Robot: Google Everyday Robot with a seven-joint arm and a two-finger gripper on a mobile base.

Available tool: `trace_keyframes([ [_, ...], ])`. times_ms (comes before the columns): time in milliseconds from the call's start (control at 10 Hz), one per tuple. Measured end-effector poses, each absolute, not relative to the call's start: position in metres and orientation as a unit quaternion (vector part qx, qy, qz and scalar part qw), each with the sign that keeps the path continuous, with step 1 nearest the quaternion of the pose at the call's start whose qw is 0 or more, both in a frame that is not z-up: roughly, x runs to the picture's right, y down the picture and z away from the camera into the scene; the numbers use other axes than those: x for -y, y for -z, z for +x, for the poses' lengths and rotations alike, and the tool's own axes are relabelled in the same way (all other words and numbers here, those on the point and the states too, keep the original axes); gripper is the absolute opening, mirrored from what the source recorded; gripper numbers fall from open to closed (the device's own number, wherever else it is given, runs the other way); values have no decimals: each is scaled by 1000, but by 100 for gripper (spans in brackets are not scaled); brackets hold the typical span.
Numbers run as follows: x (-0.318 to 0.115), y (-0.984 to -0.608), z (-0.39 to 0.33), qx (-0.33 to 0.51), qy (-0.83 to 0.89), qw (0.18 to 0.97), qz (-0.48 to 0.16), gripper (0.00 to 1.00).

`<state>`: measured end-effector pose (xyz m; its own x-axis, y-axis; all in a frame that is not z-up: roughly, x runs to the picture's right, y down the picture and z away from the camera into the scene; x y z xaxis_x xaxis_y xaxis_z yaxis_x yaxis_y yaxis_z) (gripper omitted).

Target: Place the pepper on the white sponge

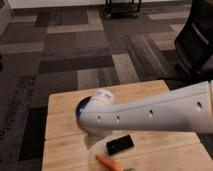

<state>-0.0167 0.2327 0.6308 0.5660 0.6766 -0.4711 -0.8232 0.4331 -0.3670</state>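
Note:
The pepper [109, 162], orange and tapered, lies on the wooden table [60, 145] at the bottom edge of the view, with nothing holding it. My white arm [150, 115] reaches in from the right and ends over the table's middle. The gripper hangs below that end, hidden behind the arm, a little behind and left of the pepper, and its jaws stand open. The white sponge is hidden from view.
A black rectangular device [120, 145] lies just behind the pepper. The rim of a dark blue bowl [80, 107] peeks out behind the arm's end. A black chair [197, 40] stands at the right, on patterned carpet [75, 45].

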Motion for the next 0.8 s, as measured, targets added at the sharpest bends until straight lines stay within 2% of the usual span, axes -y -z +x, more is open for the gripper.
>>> trace_keyframes([
  [300, -267, -624, -6, -90, -415, 849, -315, 65],
  [800, -294, -618, 31, -74, -345, 884, -306, 65],
])
